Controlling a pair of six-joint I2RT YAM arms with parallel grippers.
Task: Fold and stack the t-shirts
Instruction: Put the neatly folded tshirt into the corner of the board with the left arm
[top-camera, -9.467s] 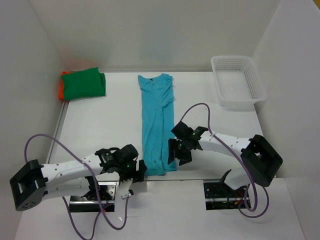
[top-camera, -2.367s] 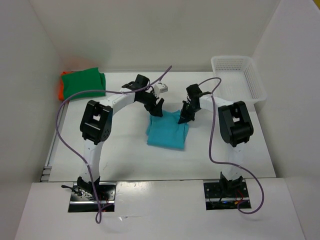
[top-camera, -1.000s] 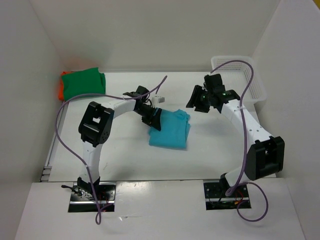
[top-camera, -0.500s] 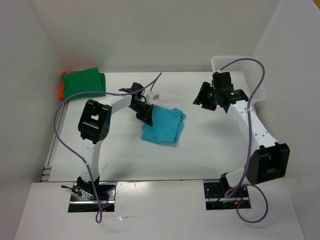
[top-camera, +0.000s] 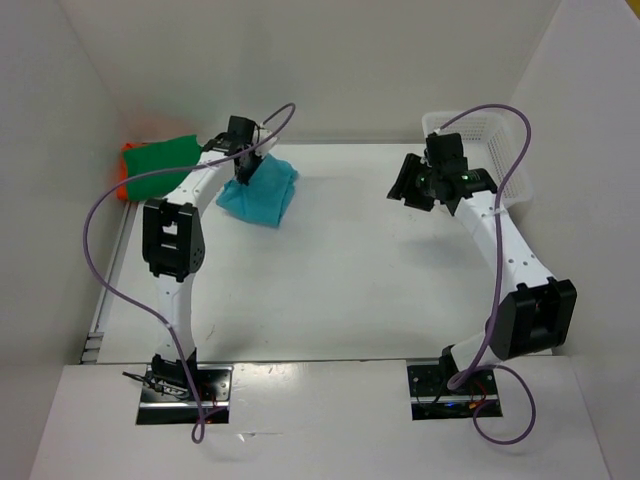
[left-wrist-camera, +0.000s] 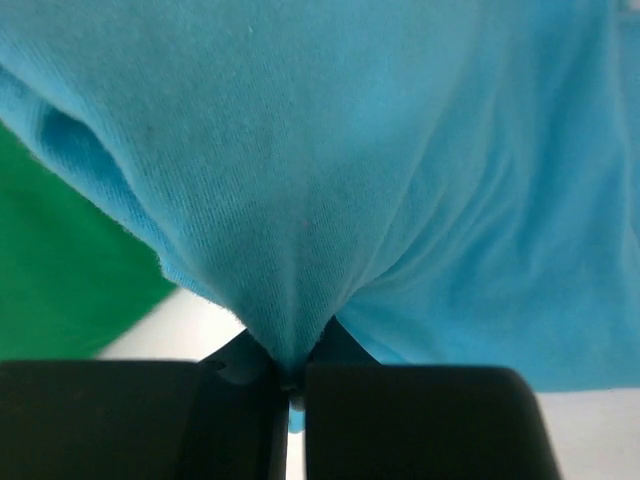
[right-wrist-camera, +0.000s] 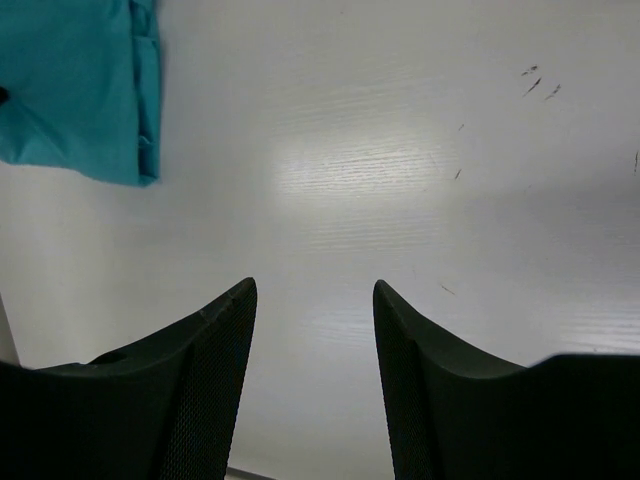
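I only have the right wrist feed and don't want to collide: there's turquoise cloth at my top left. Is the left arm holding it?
Observer: Yes. The left gripper is shut on a pinched fold of the turquoise t-shirt.
Operator: Where is the stack?
Observer: At the far left corner. The folded green t-shirt lies on the orange t-shirt, and the turquoise one is just to their right, not yet on them.
Operator: Anything close to my arm?
Observer: The white mesh basket sits right beside the open right gripper.
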